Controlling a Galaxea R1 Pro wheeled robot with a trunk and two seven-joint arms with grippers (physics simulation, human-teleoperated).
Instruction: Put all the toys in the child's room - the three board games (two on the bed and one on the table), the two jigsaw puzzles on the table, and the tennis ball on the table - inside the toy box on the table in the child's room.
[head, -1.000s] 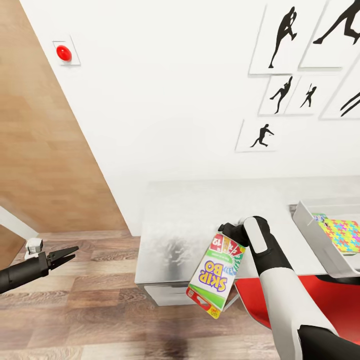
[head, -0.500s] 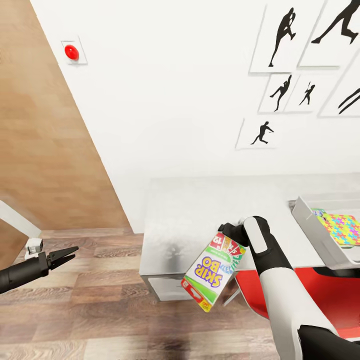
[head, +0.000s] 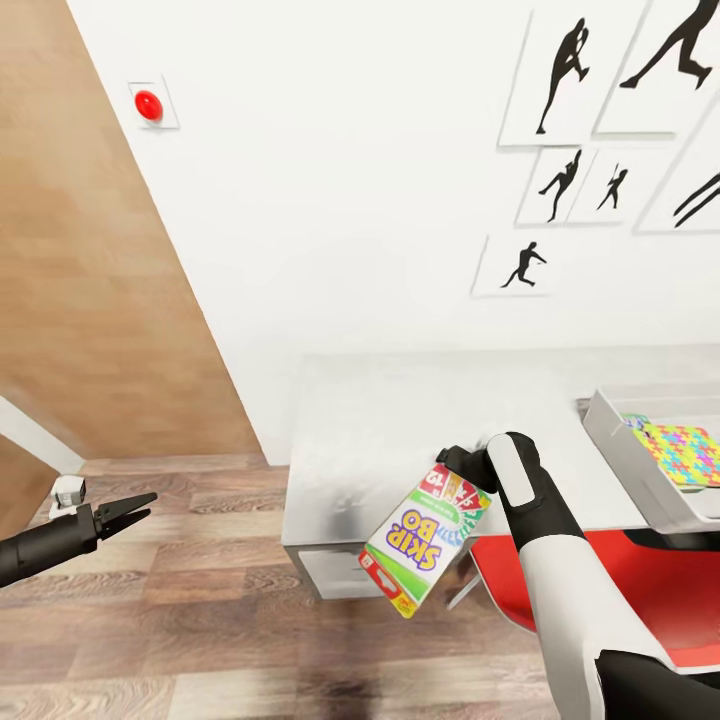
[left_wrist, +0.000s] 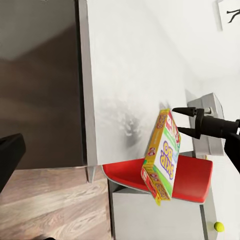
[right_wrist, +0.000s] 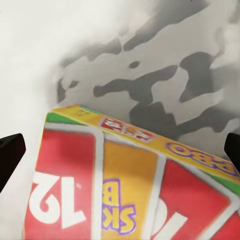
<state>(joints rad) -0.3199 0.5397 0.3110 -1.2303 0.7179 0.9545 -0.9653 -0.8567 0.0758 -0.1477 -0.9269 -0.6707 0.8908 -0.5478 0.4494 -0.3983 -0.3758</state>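
So the long Skip-Bo board game box in red, yellow and green is held by one short end in the right gripper, and it hangs tilted down toward 7 o'clock in the head view, over the near left corner of the long pale grey desk top. The fingers themselves are mostly hidden behind the box and the white-and-black wrist there, so the clamp point can't really be made out from the head view. In the left wrist view two dark pointed fingers are seen set against the top end of the box, standing apart. In the right wrist view the box is cut off at the frame edge, with mottled grey table surface behind it.

The shallow light grey tray with flared sides sits at about 3 o'clock on the desk, cropped by the frame edge, and a bright jigsaw-patterned square is seen inside it, partly cut off too. A red chair seat is partly hidden under the arm.

The left gripper is held out at 9 o'clock over the wood floor, its jaws slightly parted with nothing between them. A small yellow-green tennis ball can be spotted at the corner of the left wrist view, too tiny to place properly.
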